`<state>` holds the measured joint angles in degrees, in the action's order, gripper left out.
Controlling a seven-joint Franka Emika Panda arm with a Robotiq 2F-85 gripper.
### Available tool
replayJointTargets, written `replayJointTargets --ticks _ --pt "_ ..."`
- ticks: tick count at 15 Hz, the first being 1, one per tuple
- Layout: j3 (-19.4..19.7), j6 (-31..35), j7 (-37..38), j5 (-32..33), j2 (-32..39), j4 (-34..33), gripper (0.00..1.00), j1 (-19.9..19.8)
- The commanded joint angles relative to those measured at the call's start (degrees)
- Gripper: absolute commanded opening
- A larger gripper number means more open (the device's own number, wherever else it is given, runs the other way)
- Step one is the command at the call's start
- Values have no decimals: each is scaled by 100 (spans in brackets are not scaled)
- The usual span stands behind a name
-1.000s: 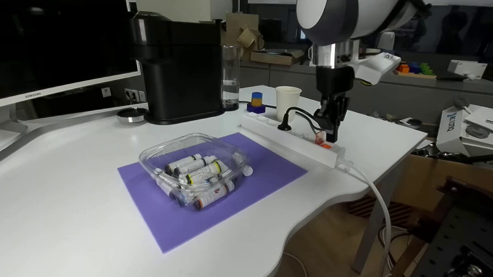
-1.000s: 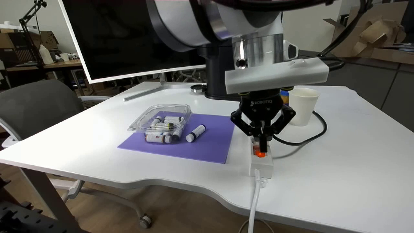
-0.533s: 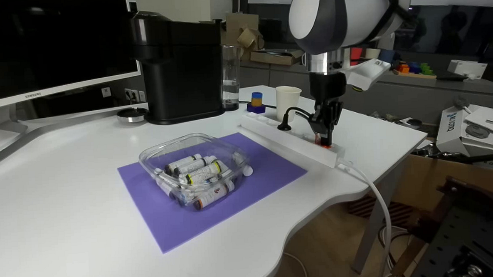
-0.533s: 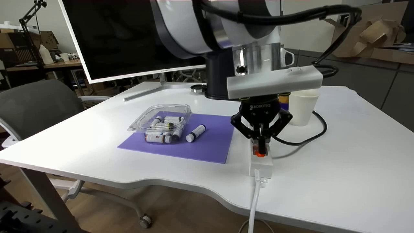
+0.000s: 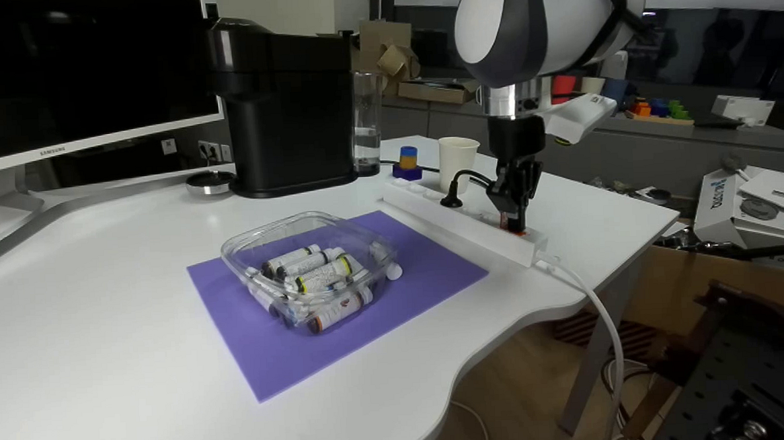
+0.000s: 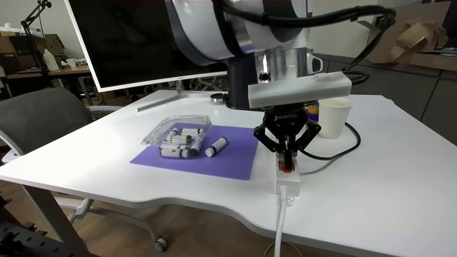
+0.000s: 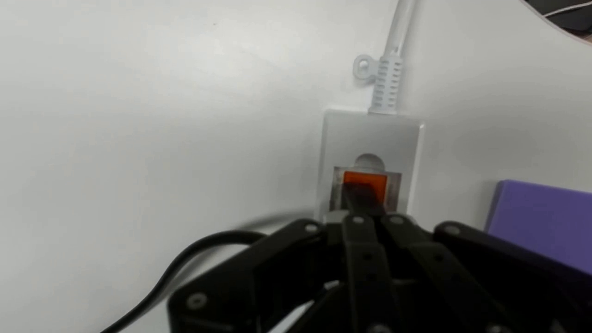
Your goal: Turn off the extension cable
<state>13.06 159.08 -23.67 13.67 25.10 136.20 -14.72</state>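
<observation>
Long narrow white plastic power strip [image 5: 459, 223]: laid flat on the white tabletop [image 5: 139, 350], just beside the flat purple mat [image 5: 427, 271] but not touching it; the thick white cord [image 6: 280, 225] is led from its end over the tabletop's edge.
Black two-finger gripper [image 6: 288, 165]: pointed downward at the strip's cord end, as seen in both exterior views.
Fingers [image 7: 362, 199]: held together, tip against tip, with nothing seen between them.
Small red-orange switch [image 7: 378, 181]: set into the strip's upper face near the cord end; partly covered by the fingertips, which appear to rest on it; whether it stands at on or off cannot be told.
Switch press: judged to be the step in hand; best applied straight down through the joined fingertips, on the half of the switch to be sunk, until it tips over; which half lies beneath them cannot be made out.
Strip footing: a sideways push is likely to slide or roll the strip, so force is to be centred across its width.
Curved black cord [image 7: 226, 238]: run out beside the gripper in the wrist view; to be left unsnagged when the gripper is raised.
Gripper lift-off: best made vertically, fingers together, so that the switch may be inspected uncovered.
</observation>
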Motion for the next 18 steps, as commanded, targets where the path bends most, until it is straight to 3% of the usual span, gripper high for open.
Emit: replayJointTargets --ticks 1,8,15,18 --pt "346 303 1056 382 412 -44 0 518" --pt "1054 92 2787 981 558 98 0 1589" --pt "1024 -613 2831 1064 -309 515 0 1726" --pt "1125 -567 2969 1290 -861 944 0 1813"
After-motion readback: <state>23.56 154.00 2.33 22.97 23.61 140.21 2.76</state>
